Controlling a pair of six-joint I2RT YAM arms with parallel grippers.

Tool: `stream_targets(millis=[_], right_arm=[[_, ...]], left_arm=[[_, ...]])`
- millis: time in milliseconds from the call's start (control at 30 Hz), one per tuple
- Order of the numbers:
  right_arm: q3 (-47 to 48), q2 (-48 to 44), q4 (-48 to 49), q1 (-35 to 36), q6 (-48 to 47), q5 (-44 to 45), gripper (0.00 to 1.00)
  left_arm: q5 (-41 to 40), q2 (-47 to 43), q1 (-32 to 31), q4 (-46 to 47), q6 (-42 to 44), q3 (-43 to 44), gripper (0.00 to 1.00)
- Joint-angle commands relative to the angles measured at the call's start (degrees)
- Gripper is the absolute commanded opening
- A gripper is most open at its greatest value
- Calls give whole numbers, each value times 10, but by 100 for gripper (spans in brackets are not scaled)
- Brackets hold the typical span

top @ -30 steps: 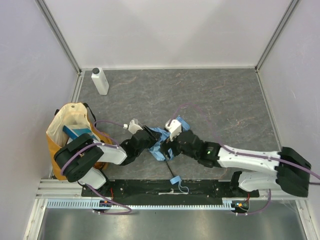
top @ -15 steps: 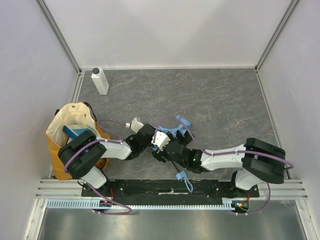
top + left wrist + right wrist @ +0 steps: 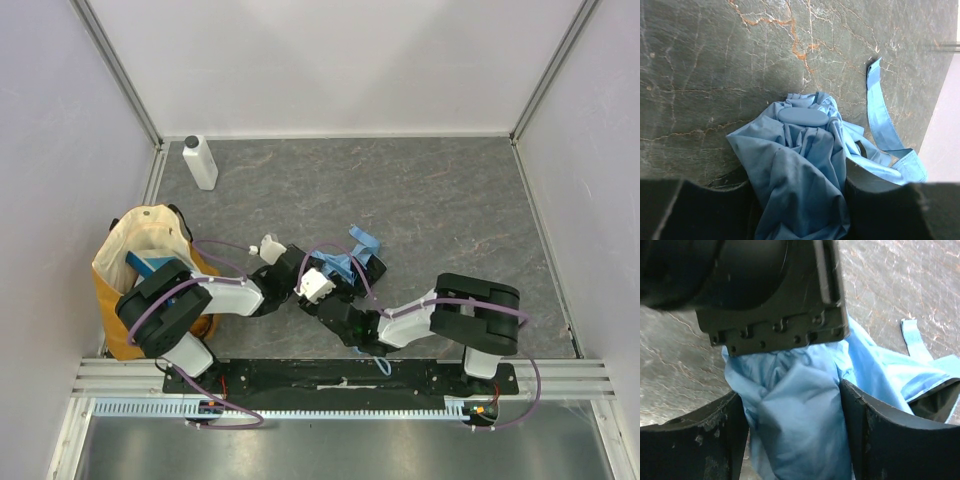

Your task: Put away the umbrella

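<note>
- the umbrella is a crumpled wad of thin sky-blue fabric, sitting on the worktop near the front, between both arms
- left tool pinches the bunched cloth between its dark fingers
- right tool is closing on a smooth fold of the same fabric
- a flat ribbon strap trails over the grey veined stone
</note>
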Motion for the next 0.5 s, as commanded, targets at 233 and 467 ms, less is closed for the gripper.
stream_targets(millis=[233, 467], right_arm=[[-5, 71, -2, -8, 39, 55, 40], [-57, 74, 24, -8, 84, 4, 0]], left_arm=[[-42, 7, -48, -77, -10, 18, 2], [-38, 0, -48, -52, 6, 8, 9]])
